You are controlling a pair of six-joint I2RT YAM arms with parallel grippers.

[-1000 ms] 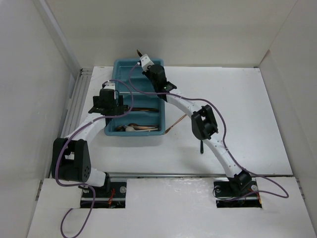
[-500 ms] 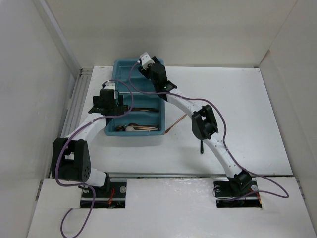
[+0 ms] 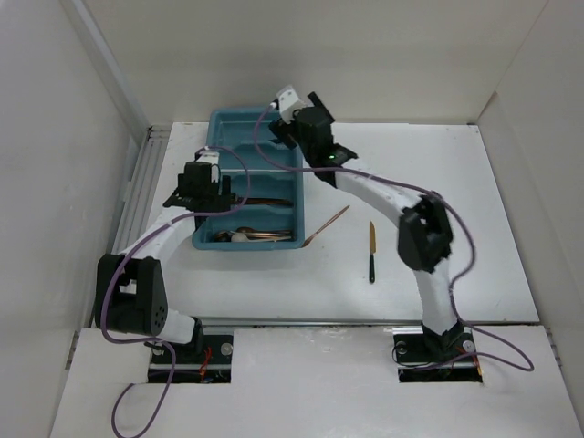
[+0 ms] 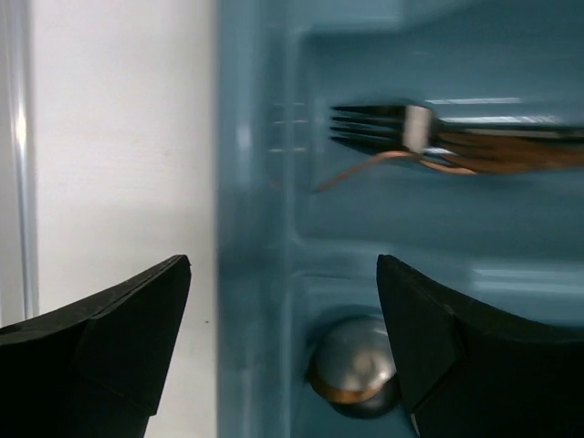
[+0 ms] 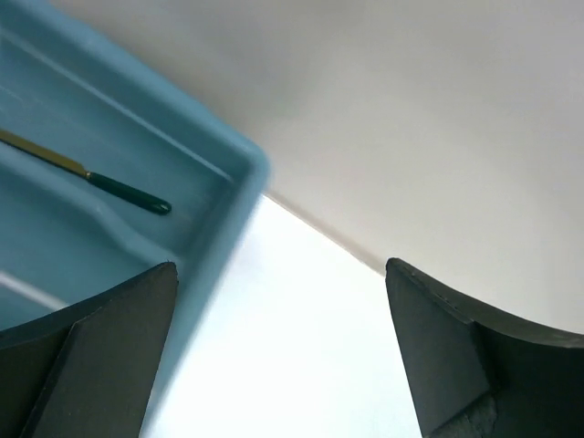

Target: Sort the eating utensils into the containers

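- Left jaws — wide, empty, over the left rim of the tray (image 3: 228,128), near the copper forks (image 4: 456,151).
- Right jaws — wide, empty, at its far right corner.
- First green-handled piece (image 5: 128,194) lies inside the tray; second green-handled piece (image 3: 371,251) on the desk (image 3: 493,274).

The arms (image 3: 157,242) are white with black joints. The left gripper (image 4: 283,265) and right gripper (image 5: 280,266) are black. Purple cables (image 3: 119,401) trail at 6 o'clock.

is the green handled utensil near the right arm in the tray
In: the green-handled utensil lies inside the teal tray.
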